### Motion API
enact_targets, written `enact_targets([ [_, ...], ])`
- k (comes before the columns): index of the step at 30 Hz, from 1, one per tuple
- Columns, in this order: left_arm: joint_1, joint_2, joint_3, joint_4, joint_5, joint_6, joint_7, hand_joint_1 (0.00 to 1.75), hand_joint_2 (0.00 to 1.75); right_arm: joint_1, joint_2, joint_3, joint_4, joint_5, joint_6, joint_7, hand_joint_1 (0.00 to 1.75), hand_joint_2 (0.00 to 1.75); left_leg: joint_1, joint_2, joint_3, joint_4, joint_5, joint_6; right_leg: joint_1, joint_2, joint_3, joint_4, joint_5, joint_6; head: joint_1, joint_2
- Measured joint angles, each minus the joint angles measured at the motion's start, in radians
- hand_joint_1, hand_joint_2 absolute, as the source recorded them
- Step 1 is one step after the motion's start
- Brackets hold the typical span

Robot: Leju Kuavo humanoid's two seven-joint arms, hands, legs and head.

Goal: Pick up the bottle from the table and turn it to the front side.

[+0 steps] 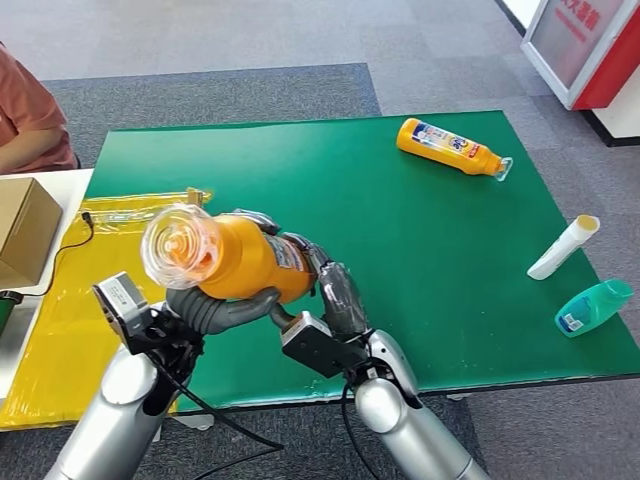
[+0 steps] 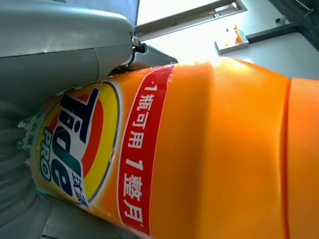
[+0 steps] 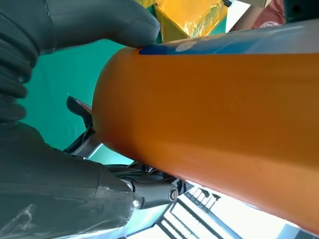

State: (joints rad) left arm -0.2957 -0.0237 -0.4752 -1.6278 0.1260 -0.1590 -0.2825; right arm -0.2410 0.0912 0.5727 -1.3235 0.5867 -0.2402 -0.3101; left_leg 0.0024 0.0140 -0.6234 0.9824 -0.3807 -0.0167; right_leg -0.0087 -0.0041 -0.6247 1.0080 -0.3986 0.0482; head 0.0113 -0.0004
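Both hands hold the same thing. The left hand (image 1: 219, 305) wraps its fingers under the orange bottle (image 1: 241, 255) near the clear cap. The right hand (image 1: 332, 290) grips the bottle's other end. The bottle is up in the air, lying sideways above the near edge of the green table (image 1: 423, 260), with its cap pointing to the left.

Before me a green counter (image 1: 423, 250) stands on grey carpet (image 1: 226, 90) that meets paler grey floor (image 1: 302, 30), with a red-and-white stand (image 1: 589, 50) far right and a white side table (image 1: 45, 185) left.
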Motion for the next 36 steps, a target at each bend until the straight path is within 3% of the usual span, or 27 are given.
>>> enact_targets([
  [2, 0.001, 0.000, 0.000, 0.000, -0.002, 0.008, 0.000, 1.75, 1.75, 0.001, 0.000, 0.000, 0.001, -0.002, -0.003, 0.002, 1.75, 1.75, 0.000, 0.000, 0.000, 0.000, 0.000, 0.000, 0.000, 0.000, 0.000, 0.000, 0.000, 0.000, 0.000, 0.000],
  [6, 0.007, 0.000, 0.000, 0.000, -0.008, 0.025, -0.005, 1.75, 1.75, 0.004, 0.000, 0.000, 0.001, -0.008, -0.011, 0.004, 0.00, 1.75, 0.000, 0.000, 0.000, 0.000, 0.000, 0.000, 0.000, 0.000, 0.000, 0.000, 0.000, 0.000, 0.000, 0.000],
  [14, 0.081, 0.009, 0.020, -0.035, -0.101, 0.160, -0.052, 1.75, 1.75, 0.040, 0.000, -0.036, -0.007, -0.078, -0.038, 0.020, 0.00, 1.75, 0.000, 0.000, 0.000, 0.000, 0.000, 0.000, 0.000, 0.000, 0.000, 0.000, 0.000, 0.000, 0.000, 0.000],
  [19, 0.146, 0.019, 0.044, -0.088, -0.261, 0.320, -0.067, 1.75, 1.75, 0.076, -0.002, -0.104, -0.048, -0.125, -0.081, 0.020, 0.00, 1.75, 0.000, 0.000, 0.000, 0.000, 0.000, 0.000, 0.000, 0.000, 0.000, 0.000, -0.001, 0.000, 0.000, 0.000],
  [23, 0.195, 0.033, 0.071, -0.112, -0.337, 0.392, -0.057, 1.75, 1.75, 0.104, -0.011, -0.184, -0.117, -0.155, -0.107, 0.016, 0.00, 1.75, 0.000, 0.000, 0.000, 0.000, -0.001, 0.000, 0.000, 0.000, 0.000, 0.000, -0.001, 0.000, 0.000, 0.000],
  [29, 0.225, 0.051, 0.130, -0.096, -0.691, 0.536, 0.055, 1.75, 1.75, 0.137, -0.019, -0.264, -0.249, -0.168, -0.105, -0.001, 0.00, 1.75, 0.000, 0.000, 0.000, 0.000, -0.001, 0.000, 0.000, 0.000, 0.000, 0.000, -0.001, -0.001, 0.000, 0.000],
  [36, 0.223, 0.066, 0.192, 0.033, -0.928, 0.542, 0.161, 1.75, 1.75, 0.149, -0.026, -0.295, -0.384, -0.170, -0.089, -0.005, 0.00, 1.75, 0.000, 0.000, 0.000, 0.000, -0.001, 0.000, 0.000, 0.000, -0.001, 0.000, -0.001, -0.001, 0.000, 0.000],
])
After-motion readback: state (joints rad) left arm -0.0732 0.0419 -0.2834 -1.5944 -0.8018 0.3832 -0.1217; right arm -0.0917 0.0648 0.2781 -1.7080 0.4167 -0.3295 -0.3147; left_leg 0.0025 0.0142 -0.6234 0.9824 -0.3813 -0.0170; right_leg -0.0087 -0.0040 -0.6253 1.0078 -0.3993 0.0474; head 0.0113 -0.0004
